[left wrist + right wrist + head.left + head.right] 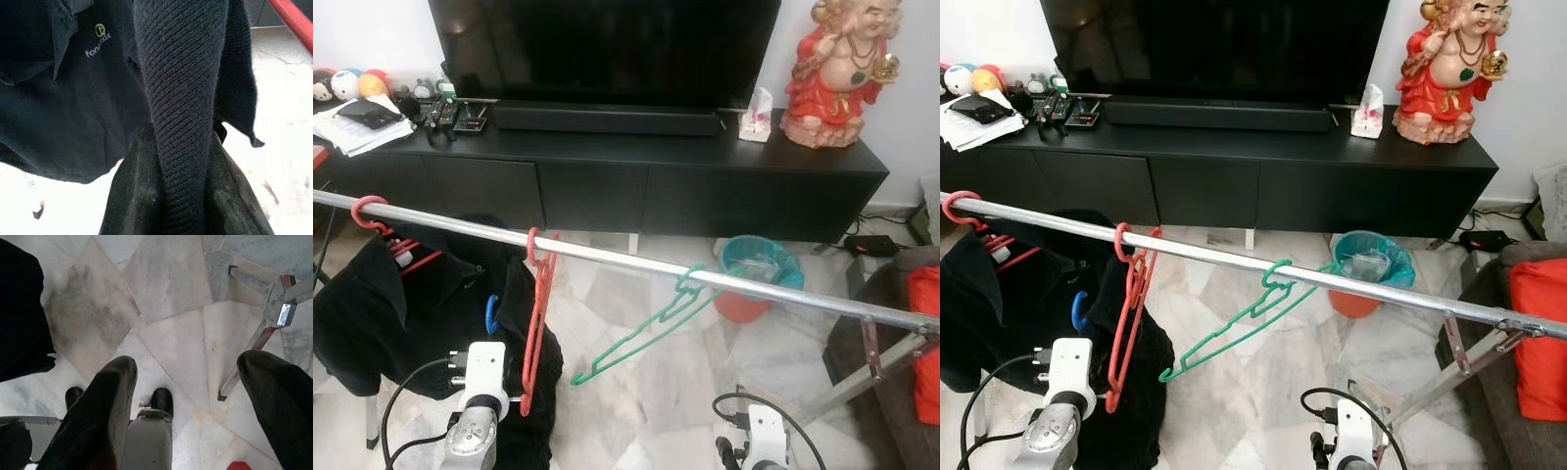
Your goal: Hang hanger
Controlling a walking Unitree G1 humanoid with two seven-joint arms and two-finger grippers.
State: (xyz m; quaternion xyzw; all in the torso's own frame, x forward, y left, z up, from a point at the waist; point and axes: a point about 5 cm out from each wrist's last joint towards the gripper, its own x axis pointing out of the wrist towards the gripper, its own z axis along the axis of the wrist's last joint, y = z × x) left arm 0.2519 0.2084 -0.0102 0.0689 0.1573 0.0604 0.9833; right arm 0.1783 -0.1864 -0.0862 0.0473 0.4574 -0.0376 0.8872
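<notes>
I have the left gripper (pixel 188 196) clenched on a black garment (pixel 186 98); above it, the red hanger (pixel 538 313) already hangs on the rail (pixel 636 262). The right gripper (pixel 195 396) idles released.

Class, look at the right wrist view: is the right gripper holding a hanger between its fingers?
No. The right gripper is open, with bare marble floor showing between its two fingers.

Even, soft indoor daylight; sharp head views, slightly blurred close wrist views.
</notes>
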